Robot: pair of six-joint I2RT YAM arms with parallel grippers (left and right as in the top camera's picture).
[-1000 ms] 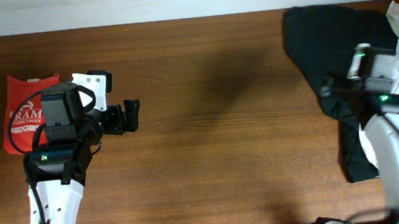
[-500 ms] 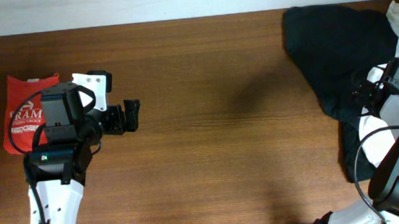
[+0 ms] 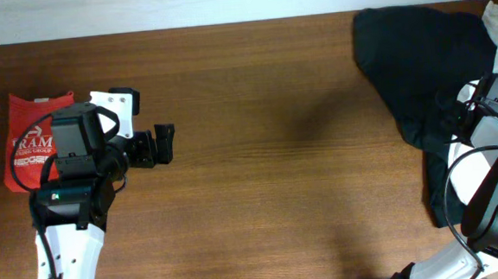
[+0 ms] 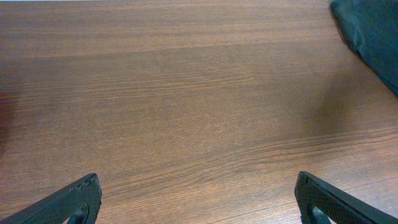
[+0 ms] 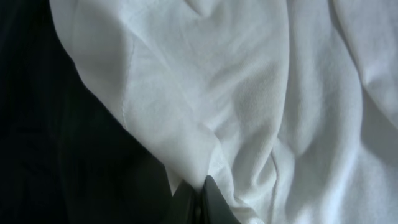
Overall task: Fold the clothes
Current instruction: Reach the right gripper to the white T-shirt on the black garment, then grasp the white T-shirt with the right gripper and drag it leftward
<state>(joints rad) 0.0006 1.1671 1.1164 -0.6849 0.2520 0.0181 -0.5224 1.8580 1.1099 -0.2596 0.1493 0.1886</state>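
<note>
**Right wrist view catches a grip the overhead view hides**

Up close, the right gripper (image 5: 199,202) has its jaws pressed together on a fold of the white T-shirt (image 5: 261,93), which lies wrinkled over the black shirt (image 5: 37,124). From overhead, that gripper sits at the right edge of the table (image 3: 279,198) with its jaws unreadable, and the T-shirt shows around and under it. The left gripper (image 4: 199,202) hangs over the wood with its jaws wide. The overhead view shows the red shirt (image 3: 24,140) beside that arm.
</note>
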